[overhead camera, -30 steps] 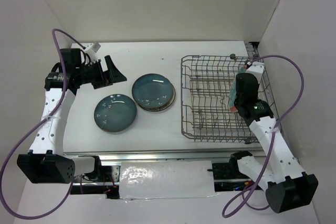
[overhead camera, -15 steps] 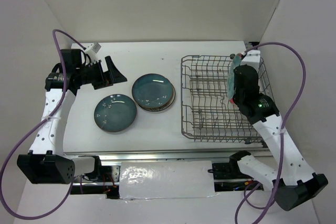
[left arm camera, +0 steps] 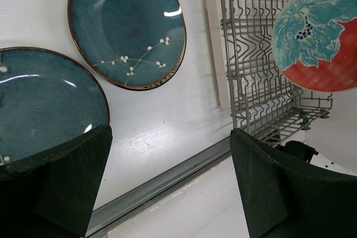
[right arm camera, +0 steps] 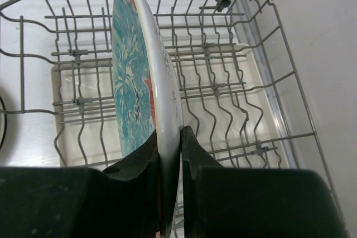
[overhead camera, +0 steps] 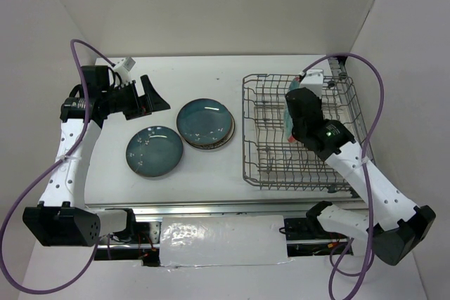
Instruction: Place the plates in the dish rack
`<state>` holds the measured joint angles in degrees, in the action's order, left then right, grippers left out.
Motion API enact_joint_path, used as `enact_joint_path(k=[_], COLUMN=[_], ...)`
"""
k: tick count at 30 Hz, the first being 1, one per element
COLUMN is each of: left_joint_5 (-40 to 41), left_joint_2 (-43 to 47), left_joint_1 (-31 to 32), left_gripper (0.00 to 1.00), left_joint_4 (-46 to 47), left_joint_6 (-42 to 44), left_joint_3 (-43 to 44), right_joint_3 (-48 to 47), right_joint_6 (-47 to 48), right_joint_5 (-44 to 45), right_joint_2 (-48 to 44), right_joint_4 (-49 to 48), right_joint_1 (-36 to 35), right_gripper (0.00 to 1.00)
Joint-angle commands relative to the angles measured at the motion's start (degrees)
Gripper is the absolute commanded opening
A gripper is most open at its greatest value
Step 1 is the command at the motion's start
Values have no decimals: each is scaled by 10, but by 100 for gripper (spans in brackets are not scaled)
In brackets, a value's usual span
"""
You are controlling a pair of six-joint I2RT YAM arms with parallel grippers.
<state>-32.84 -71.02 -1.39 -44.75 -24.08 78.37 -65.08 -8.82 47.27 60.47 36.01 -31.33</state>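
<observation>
Swung leftward across the dish rack (overhead camera: pixel 254 168) since a second ago, from right side toward middle rows. Right gripper (right arm camera: pixel 170 146) pinched on the rim of the red plate (right arm camera: pixel 134 82), upright over the tines. Lower edge-first between two tines, keep vertical, release only once seated. No other dish seen inside. Left gripper (left arm camera: pixel 170 137) spread wide, empty. On the table (overhead camera: pixel 211 75): teal plate (overhead camera: pixel 155 151) alone, second teal plate (overhead camera: pixel 204 121) atop a cream plate (overhead camera: pixel 211 147).

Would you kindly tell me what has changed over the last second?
The right gripper, shut on the red plate held on edge, carried it leftward over the dish rack, toward its middle. The left gripper stayed open and parked; the two teal plates stayed on the table.
</observation>
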Motion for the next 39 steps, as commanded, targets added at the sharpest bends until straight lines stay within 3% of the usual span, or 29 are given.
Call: enact_joint_path(k=[1,31,35,36,38,39], left_joint_5=[6,13,14,12,11,9], left_joint_2=[19,23,24,23,24,24], left_joint_1=[2,2,2,2,2,2], left_gripper=[99,99,99,99,99,99], left_joint_4=[10,7,7,7,9,9], left_joint_6=[9,17,16,16,16,15], left_joint_3=[-1,-11,-9,-9,-12,-14], right_joint_3=[-19,51,42,40,37,35], right_joint_6=[-35,-62,-72,-78,-80,-81], right_joint_5=[52,82,81,81,78,76], right_joint_2=[-12,45,58,57,55,55], right_joint_4=[-80,-92,-80,-80,-82,-81], right_joint_1=[-14,-66,-70,-71,-70,-71], right_gripper=[0,1,25,40,55,68])
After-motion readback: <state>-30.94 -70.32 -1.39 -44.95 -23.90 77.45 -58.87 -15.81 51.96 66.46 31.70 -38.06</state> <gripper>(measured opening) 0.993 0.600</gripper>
